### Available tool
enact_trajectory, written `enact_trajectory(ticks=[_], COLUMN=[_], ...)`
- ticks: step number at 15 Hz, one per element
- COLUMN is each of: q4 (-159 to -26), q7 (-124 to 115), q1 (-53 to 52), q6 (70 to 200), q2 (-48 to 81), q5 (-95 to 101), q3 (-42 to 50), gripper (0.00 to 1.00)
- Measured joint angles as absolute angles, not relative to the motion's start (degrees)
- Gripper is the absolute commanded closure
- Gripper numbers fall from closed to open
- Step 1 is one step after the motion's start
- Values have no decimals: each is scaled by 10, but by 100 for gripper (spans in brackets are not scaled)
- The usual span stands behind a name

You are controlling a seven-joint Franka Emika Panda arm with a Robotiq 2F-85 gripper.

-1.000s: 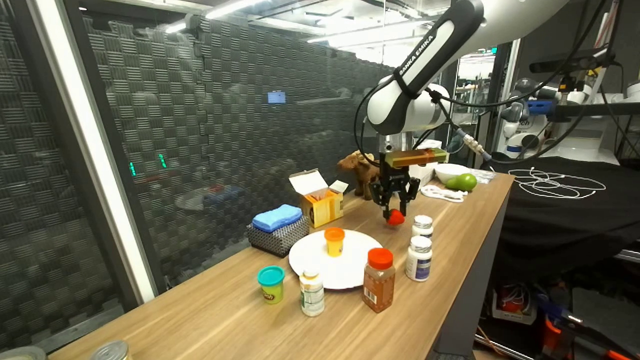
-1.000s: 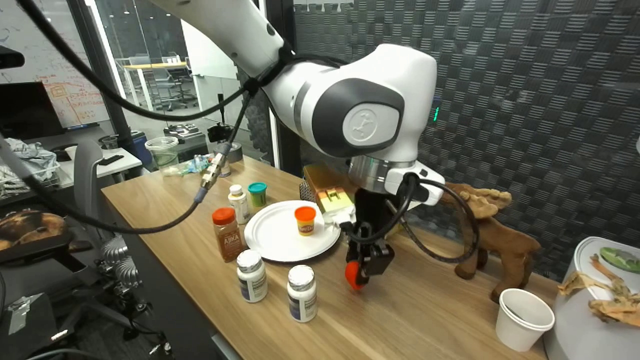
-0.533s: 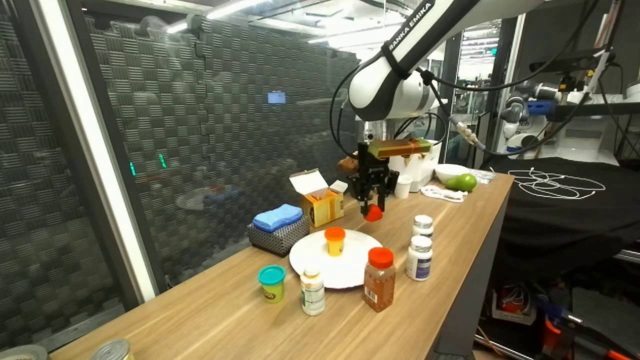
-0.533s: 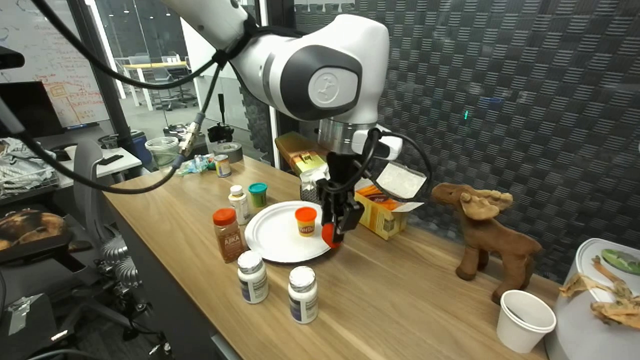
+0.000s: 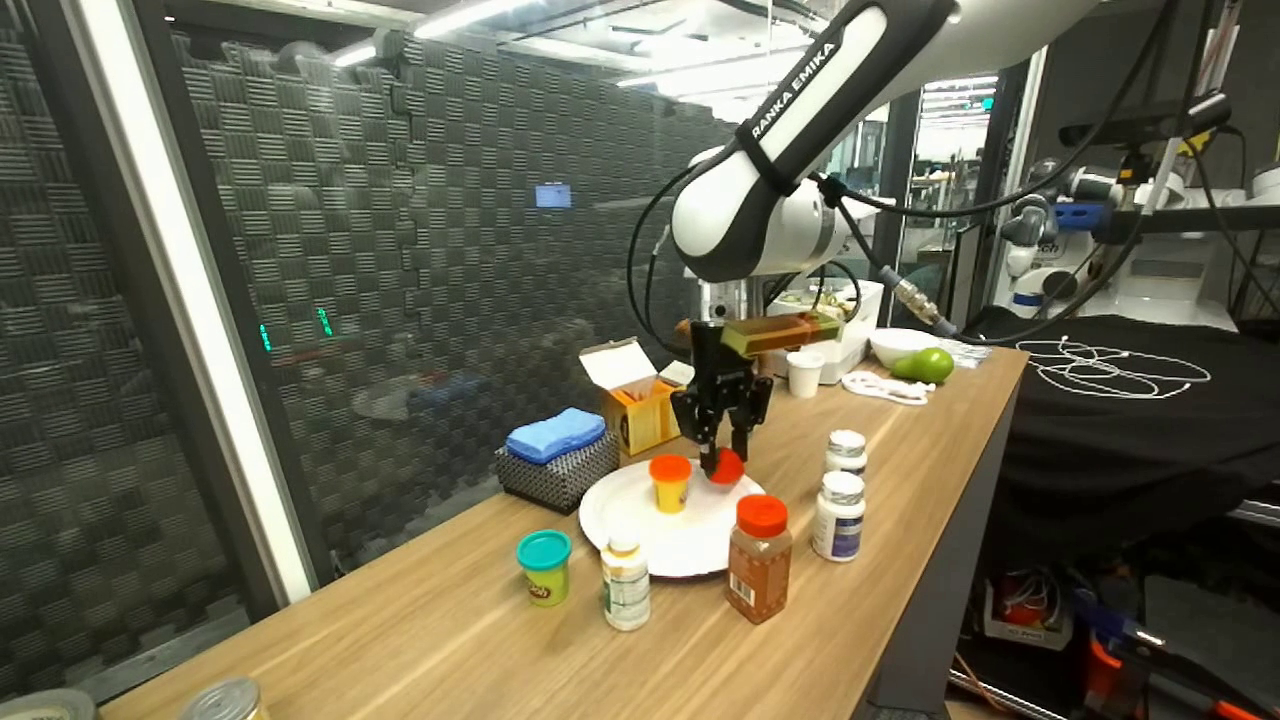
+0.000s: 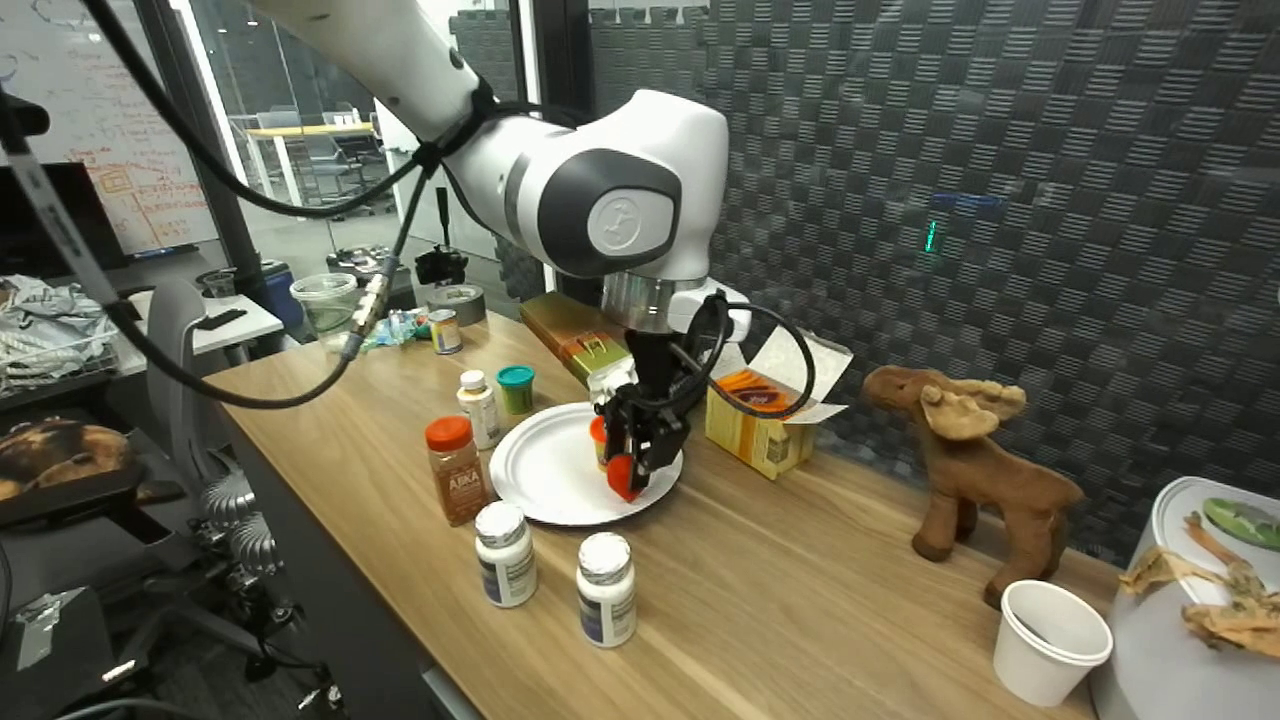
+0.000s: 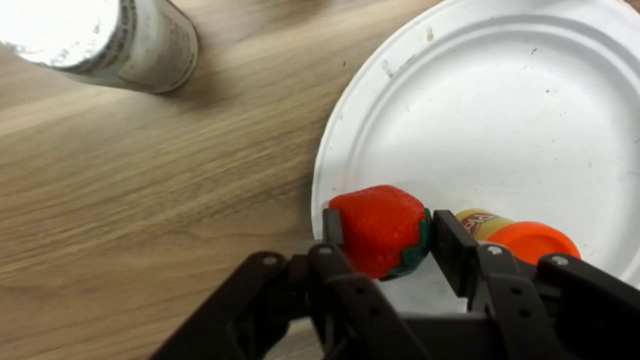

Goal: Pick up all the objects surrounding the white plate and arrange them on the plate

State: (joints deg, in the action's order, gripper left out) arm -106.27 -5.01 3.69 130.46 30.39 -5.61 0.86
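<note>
Gripper (image 5: 724, 458) with strawberry (image 7: 377, 230), over the plate (image 7: 500, 115). The gripper points down, its fingers (image 7: 333, 227) drawn in to the strawberry's width and clasping it at their tips: one finger lies against the red flank, the other at the green leaves. The strawberry thus sits between the fingertips, its lower end projecting slightly below them. In an exterior view it appears over the far right part of the plate; in the wrist view, over the left margin. Whether it touches the plate I cannot tell from here. The orange tub (image 5: 670, 490) stands upright on the plate, just beside the strawberry. On the table (image 5: 400, 640), in an exterior view, the green tub (image 5: 545, 575) stands near left of the plate, the slim bottle (image 5: 626, 595) at its near edge, the brown jar (image 5: 758, 575) near right. A white bottle (image 5: 838, 525) stands farther to the right, a second white bottle (image 5: 846, 452) just beyond it. All five are upright and apart from the gripper. In an exterior view the yellow box (image 6: 750, 440) stands beyond the plate, its flaps raised. In an exterior view the toy moose (image 6: 990, 485) stands well to the right of the plate, a white cup (image 6: 1040, 665) near it.
</note>
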Motion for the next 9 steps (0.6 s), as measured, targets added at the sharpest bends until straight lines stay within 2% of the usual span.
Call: enact_trajectory(ticks=[2, 3, 4, 7, 9], q4=[-1063, -1063, -1063, -1063, -1065], q7=[-39, -34, -30, -16, -6], q1=[37, 37, 37, 37, 38], q6=[1312, 1318, 1324, 1347, 1362], q2=[310, 311, 312, 312, 312], q5=[-56, -56, -56, -56, -56], q3=[7, 6, 6, 6, 6], gripper=[77, 38, 25, 4, 0])
